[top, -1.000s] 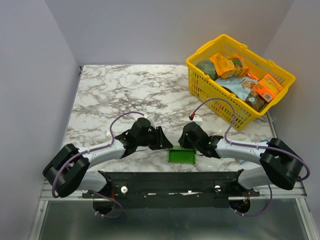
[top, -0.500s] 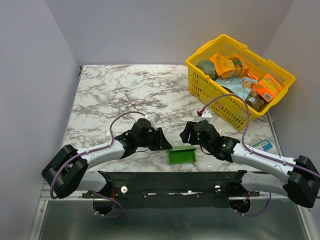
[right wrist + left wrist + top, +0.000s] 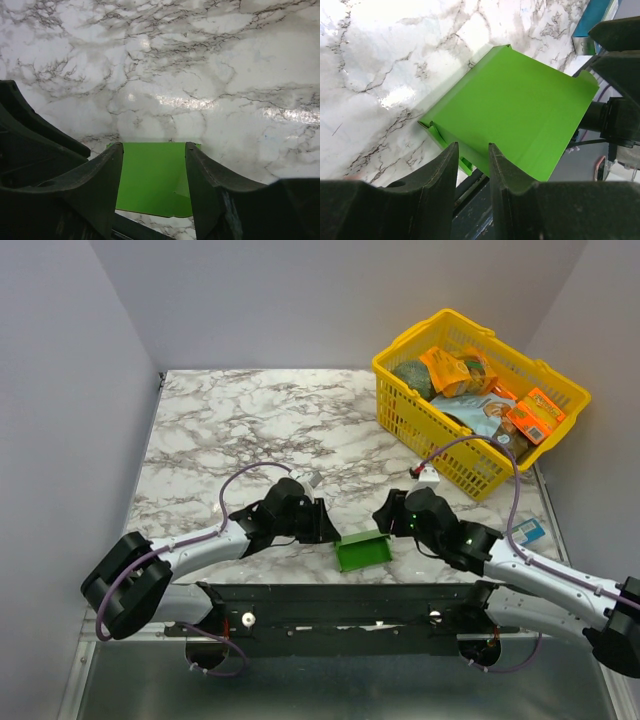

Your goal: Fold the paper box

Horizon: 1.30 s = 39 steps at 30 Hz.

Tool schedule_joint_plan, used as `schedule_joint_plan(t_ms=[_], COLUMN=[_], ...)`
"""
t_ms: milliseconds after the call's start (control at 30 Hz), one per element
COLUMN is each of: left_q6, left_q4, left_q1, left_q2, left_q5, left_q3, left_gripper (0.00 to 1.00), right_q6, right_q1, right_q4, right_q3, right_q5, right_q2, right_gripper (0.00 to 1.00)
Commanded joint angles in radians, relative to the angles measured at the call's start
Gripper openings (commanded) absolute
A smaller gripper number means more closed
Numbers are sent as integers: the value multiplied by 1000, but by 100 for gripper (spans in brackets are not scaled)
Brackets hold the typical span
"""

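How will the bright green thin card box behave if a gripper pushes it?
The bright green thin card box probably bends easily, since its panels look thin. It likely slides on the glossy marble table. It seems light, so it may tip.
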Motion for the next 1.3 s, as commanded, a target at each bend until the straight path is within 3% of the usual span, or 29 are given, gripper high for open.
schedule_joint_plan(t_ms=[0,167,433,1100,1267], left_q6=[46,60,101,80,101], left_q4=[-51,-67,-107,-53,-70], left_q1=[-12,-27,-90,-152,-150], left_q2=[-26,-25,-18,0,-18], left_q5=[-47,-70,-151,-200,-214], left_q3=[33,41,53,-4,-4], left_gripper=[38,38,36,37,41], right_q6=[42,57,86,101,128], right_q1=[-1,-1,11,43,42], right_q4=[-126,-200,-224,-283,-301], right_q3=[18,29,-36,-71,-64], right_q5=[12,19,-46,-34,-15], right_q2=[47,60,60,95,91], right_gripper=[56,36,23,20,24])
